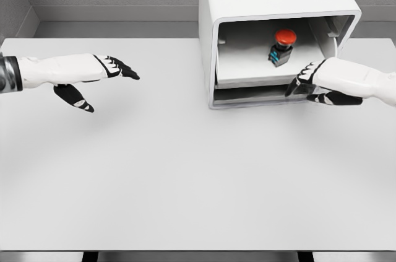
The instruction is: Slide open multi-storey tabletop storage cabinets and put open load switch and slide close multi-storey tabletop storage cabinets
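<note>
A white tabletop storage cabinet (272, 2) stands at the back right of the table, its front open. Inside, on the upper drawer tray (247, 70), sits the load switch (283, 46), a small dark body with a red round button on top. My right hand (303, 82) is at the tray's front right edge, fingers extended and touching or nearly touching it, holding nothing. My left hand (114, 70) hovers over the table at the left, far from the cabinet, fingers spread and empty.
The white table (185, 175) stretches across the view. A grey wall runs behind it. The cabinet's lower tray (247, 96) shows as a thin slot under the upper one.
</note>
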Action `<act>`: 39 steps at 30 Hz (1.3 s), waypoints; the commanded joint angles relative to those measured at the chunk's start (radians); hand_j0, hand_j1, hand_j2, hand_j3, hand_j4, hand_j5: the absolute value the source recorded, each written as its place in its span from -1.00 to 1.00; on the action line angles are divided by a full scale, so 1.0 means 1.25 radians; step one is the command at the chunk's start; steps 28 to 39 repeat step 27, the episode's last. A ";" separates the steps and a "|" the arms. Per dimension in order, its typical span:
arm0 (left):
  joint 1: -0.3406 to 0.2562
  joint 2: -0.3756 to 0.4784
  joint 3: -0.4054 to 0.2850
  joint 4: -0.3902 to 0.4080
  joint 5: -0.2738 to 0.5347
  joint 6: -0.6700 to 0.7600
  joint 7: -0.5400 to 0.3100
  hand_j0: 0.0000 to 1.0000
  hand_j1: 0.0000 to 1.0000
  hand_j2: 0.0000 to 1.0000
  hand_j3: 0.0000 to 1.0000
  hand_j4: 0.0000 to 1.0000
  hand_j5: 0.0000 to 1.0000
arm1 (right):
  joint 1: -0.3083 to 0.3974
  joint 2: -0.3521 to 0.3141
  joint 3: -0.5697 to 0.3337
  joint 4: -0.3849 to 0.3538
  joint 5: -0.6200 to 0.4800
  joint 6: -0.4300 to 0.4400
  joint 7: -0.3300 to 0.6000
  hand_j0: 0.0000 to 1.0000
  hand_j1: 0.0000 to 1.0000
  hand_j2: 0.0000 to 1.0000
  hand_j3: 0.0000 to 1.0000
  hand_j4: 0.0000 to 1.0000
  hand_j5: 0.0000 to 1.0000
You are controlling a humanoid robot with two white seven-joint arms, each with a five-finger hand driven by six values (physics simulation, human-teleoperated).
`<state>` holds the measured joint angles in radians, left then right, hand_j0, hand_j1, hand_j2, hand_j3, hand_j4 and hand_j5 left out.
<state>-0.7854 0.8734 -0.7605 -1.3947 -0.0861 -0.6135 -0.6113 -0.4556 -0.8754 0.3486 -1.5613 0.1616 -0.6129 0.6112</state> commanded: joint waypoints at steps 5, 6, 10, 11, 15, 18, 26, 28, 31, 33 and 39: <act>0.000 -0.003 0.000 0.001 0.005 0.002 0.000 1.00 1.00 1.00 1.00 1.00 1.00 | -0.027 0.020 0.070 0.055 -0.004 0.002 0.000 0.24 0.24 0.24 0.24 0.24 0.24; 0.000 -0.003 0.000 0.000 0.005 0.002 0.000 1.00 1.00 1.00 1.00 1.00 1.00 | -0.029 0.022 0.076 0.055 -0.004 0.002 0.000 0.24 0.24 0.24 0.24 0.24 0.24; 0.000 -0.003 -0.008 0.001 0.005 0.002 0.000 1.00 1.00 1.00 1.00 1.00 1.00 | -0.066 0.036 0.105 0.087 -0.003 0.002 0.000 0.26 0.26 0.26 0.26 0.26 0.26; 0.000 -0.003 -0.010 0.001 0.005 0.002 0.000 1.00 1.00 1.00 1.00 1.00 1.00 | -0.074 0.040 0.110 0.089 -0.004 0.002 0.000 0.26 0.26 0.26 0.26 0.26 0.26; 0.001 -0.034 -0.049 0.103 0.006 0.002 0.000 1.00 1.00 1.00 1.00 1.00 1.00 | -0.080 0.035 0.129 0.077 -0.005 0.002 0.000 0.27 0.27 0.27 0.27 0.27 0.27; 0.000 -0.045 -0.048 0.136 0.008 0.002 0.000 1.00 1.00 1.00 1.00 1.00 1.00 | -0.004 -0.021 0.105 -0.046 -0.004 0.002 0.000 1.00 1.00 1.00 1.00 1.00 1.00; 0.000 -0.043 -0.048 0.135 0.008 0.002 0.000 1.00 1.00 1.00 1.00 1.00 1.00 | 0.038 -0.037 0.086 -0.095 -0.004 0.002 0.000 1.00 1.00 1.00 1.00 1.00 1.00; 0.000 -0.043 -0.049 0.135 0.008 0.002 0.000 1.00 1.00 1.00 1.00 1.00 1.00 | 0.037 -0.037 0.086 -0.095 -0.004 0.002 0.000 1.00 1.00 1.00 1.00 1.00 1.00; 0.000 -0.043 -0.049 0.135 0.008 0.002 0.000 1.00 1.00 1.00 1.00 1.00 1.00 | 0.037 -0.037 0.086 -0.095 -0.004 0.002 0.000 1.00 1.00 1.00 1.00 1.00 1.00; 0.000 -0.043 -0.049 0.135 0.008 0.002 0.000 1.00 1.00 1.00 1.00 1.00 1.00 | 0.037 -0.037 0.086 -0.095 -0.004 0.002 0.000 1.00 1.00 1.00 1.00 1.00 1.00; 0.000 -0.043 -0.049 0.135 0.008 0.002 0.000 1.00 1.00 1.00 1.00 1.00 1.00 | 0.037 -0.037 0.086 -0.095 -0.004 0.002 0.000 1.00 1.00 1.00 1.00 1.00 1.00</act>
